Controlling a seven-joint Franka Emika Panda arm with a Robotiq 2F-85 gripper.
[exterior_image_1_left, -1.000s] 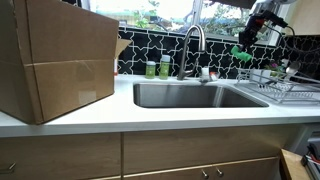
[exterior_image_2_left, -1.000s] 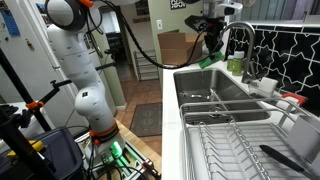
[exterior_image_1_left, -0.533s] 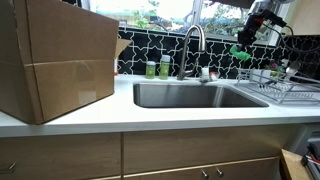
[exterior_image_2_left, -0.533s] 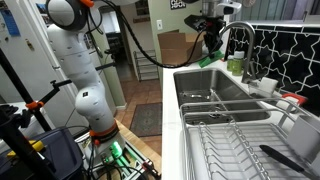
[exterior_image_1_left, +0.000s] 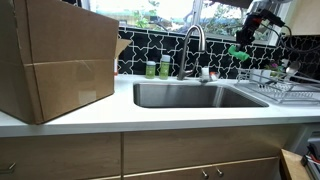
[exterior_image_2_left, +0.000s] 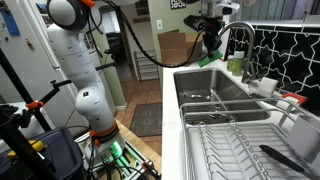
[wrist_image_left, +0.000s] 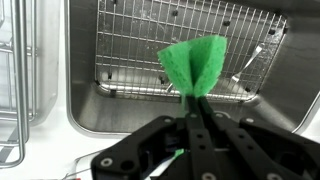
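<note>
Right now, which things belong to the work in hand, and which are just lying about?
In hand: gripper, shut on the green cloth, above the sink and its wire grid.
Lying about: cardboard box, faucet, dish rack, green bottles.

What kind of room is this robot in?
Most likely a home kitchen. There is a steel sink with a tall faucet, a wire dish rack beside it, and a countertop over wooden drawers. The gripper holds a green cloth over the sink.
</note>
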